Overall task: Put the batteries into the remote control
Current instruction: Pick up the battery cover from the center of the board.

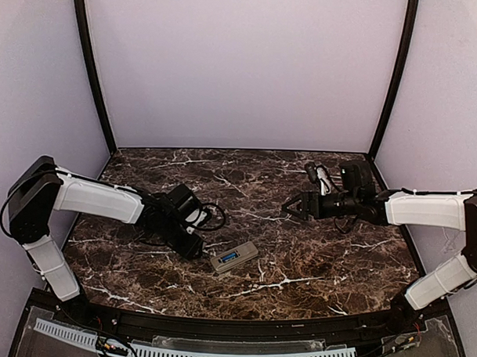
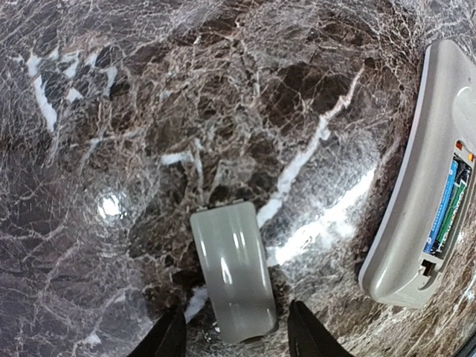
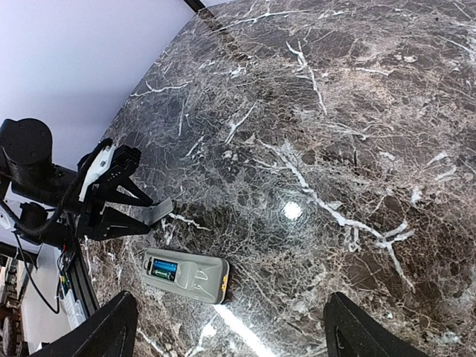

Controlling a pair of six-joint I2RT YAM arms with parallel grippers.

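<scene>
The remote control (image 1: 234,257) lies grey back up on the marble table, its recess uncovered. Blue-wrapped batteries (image 2: 445,216) sit inside the recess; they also show in the right wrist view (image 3: 163,270). The small flat grey cover piece (image 2: 232,271) lies just left of the remote (image 2: 416,201). My left gripper (image 2: 236,335) is open, low over the table, its jaws either side of the cover's near end with a gap on each side. My right gripper (image 1: 288,205) is open and empty, held above the table right of centre, well away from the remote (image 3: 186,275).
A black cable loop (image 1: 214,217) lies behind the left wrist. Purple walls enclose the table on three sides. The black front rail (image 1: 233,327) runs along the near edge.
</scene>
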